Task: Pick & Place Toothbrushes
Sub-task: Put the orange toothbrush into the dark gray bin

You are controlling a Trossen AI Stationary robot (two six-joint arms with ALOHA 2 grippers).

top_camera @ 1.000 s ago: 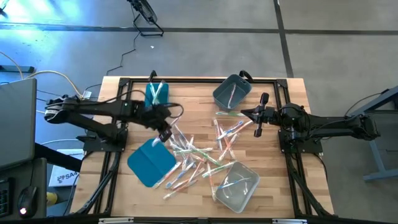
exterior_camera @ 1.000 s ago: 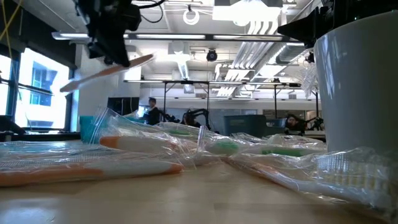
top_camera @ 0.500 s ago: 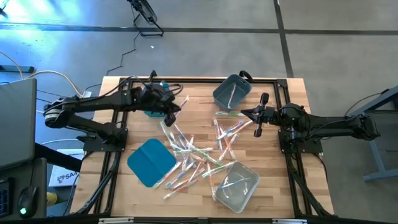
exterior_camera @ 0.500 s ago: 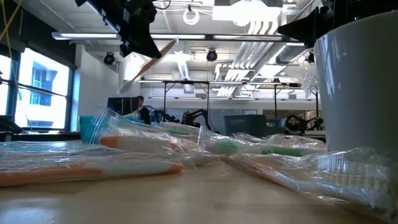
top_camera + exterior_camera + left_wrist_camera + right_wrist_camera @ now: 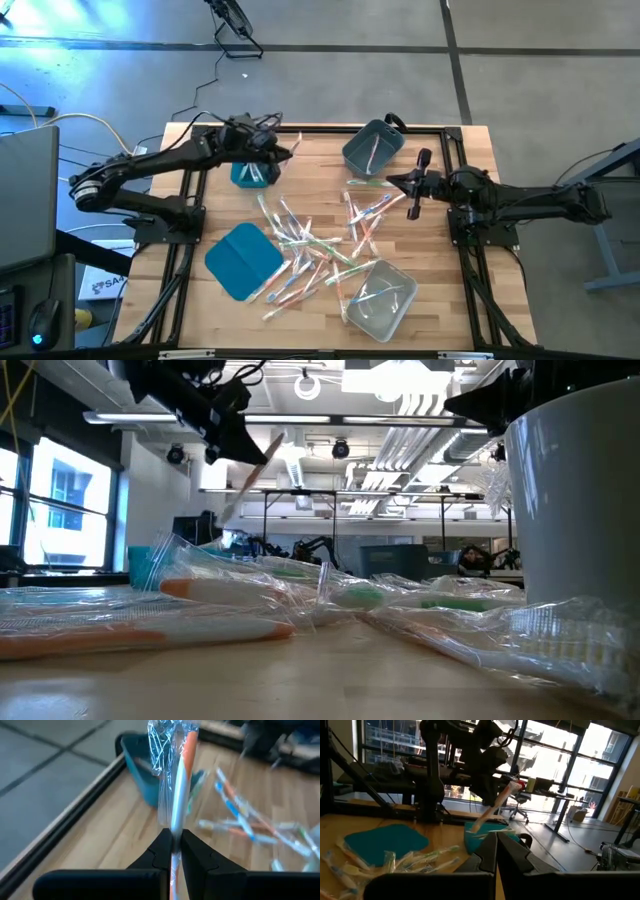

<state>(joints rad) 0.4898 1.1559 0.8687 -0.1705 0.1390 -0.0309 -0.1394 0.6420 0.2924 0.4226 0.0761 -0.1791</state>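
Orange toothbrush (image 5: 179, 795) in left gripper (image 5: 171, 851), pointing toward teal bin (image 5: 141, 775).

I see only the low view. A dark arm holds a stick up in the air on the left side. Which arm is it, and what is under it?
Observer: It is the left end effector, shut on a wrapped orange toothbrush. In the high view it hangs just right of the small teal bin at the table's far left.
Operator: Is something already in that bin?
Observer: Yes, the high view shows a few toothbrushes inside it.
Operator: Where is the right arm?
Observer: The right end effector is shut and empty, beside the grey bin at the far edge.
Operator: Are many toothbrushes left?
Observer: Yes, a loose pile lies across the table's middle, next to the flat teal lid.
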